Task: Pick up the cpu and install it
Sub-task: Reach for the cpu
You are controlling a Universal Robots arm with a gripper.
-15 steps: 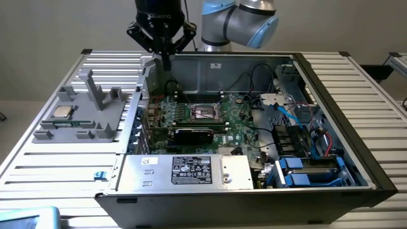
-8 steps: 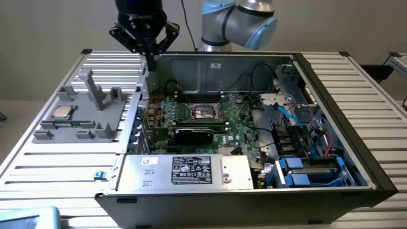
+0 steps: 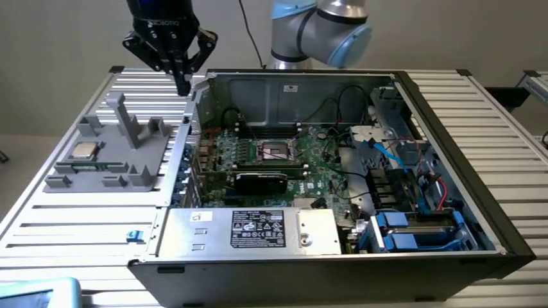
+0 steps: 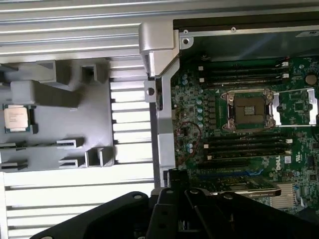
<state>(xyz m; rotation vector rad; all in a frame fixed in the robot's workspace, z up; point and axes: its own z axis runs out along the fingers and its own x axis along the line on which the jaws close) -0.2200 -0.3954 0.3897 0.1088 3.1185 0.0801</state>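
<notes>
Claw (image 3: 182, 86): fingers together, nothing held, raised beside the computer case (image 3: 283, 96). The cpu (image 3: 83, 151) lies flat in the grey holder (image 3: 158, 157). Motherboard (image 4: 192, 99) bears white "DELL" lettering.

Silver-grey cpu (image 3: 83, 151); plain matte grey fixture (image 3: 115, 172). Green motherboard (image 3: 324, 163), dark socket (image 3: 276, 151), blue drive brackets (image 3: 409, 240). White surface (image 3: 77, 224), ribbed in parallel slats.

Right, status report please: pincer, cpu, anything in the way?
Pincer shut, empty, raised beside the case. Cpu lying on grey holder. Socket open, nothing over it.
</notes>
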